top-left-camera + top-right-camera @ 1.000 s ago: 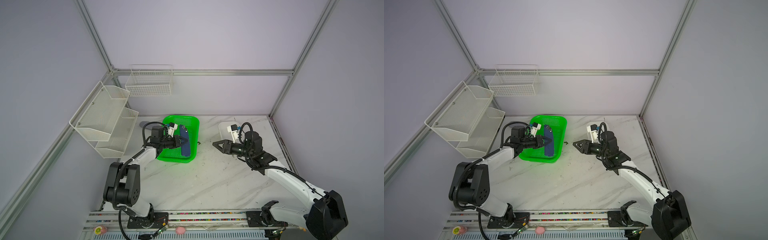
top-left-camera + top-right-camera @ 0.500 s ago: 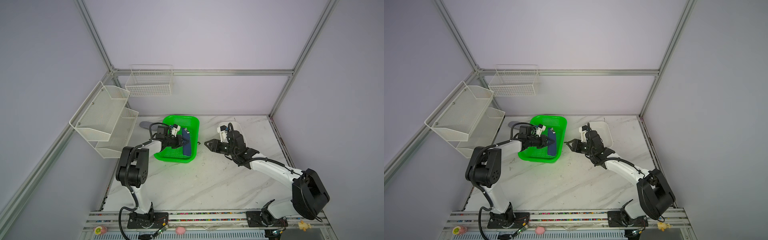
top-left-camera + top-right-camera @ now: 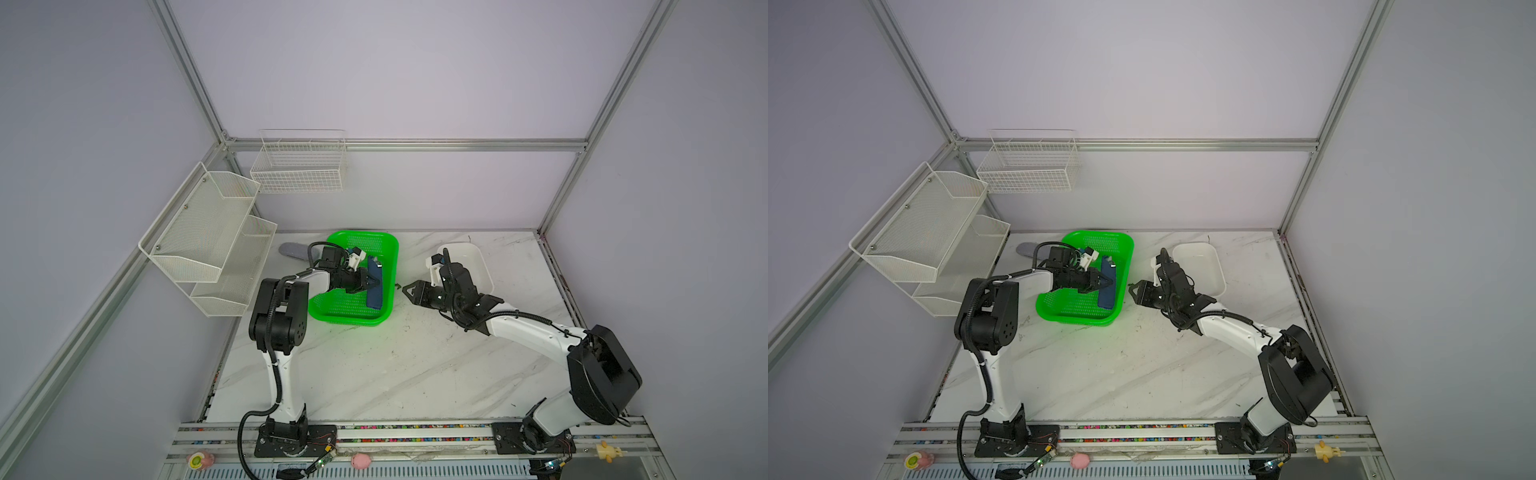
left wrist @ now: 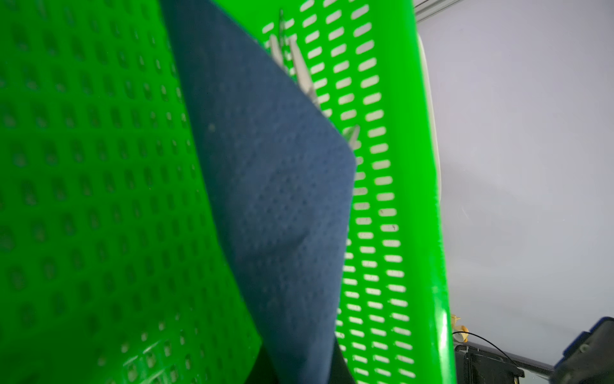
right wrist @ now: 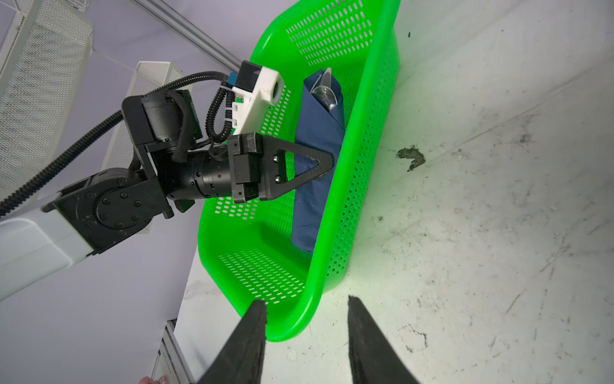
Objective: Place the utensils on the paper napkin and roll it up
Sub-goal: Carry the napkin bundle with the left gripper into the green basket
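The paper napkin (image 3: 374,291) (image 3: 1108,291) is a narrow navy roll inside the green basket (image 3: 357,324) (image 3: 1075,320), along its right wall. Shiny tips of the utensils (image 5: 327,89) (image 4: 300,66) stick out of the roll's far end; the rest of them is wrapped. My left gripper (image 3: 376,284) (image 3: 1111,282) (image 5: 327,163) (image 4: 304,372) is shut on the middle of the roll (image 5: 315,206) (image 4: 275,199). My right gripper (image 3: 405,289) (image 3: 1131,289) (image 5: 305,301) stands open and empty just outside the basket's right rim (image 5: 365,166), well above the table.
A white tray (image 3: 478,266) (image 3: 1208,266) sits behind the right arm. White mesh shelves (image 3: 208,237) and a wire basket (image 3: 299,166) hang on the left and back walls. A dark stain (image 5: 410,156) marks the marble top beside the basket.
My right gripper has moved left, up to the basket's right rim, with its jaws slightly narrower. The left gripper has lowered the roll and shifted it a little right.
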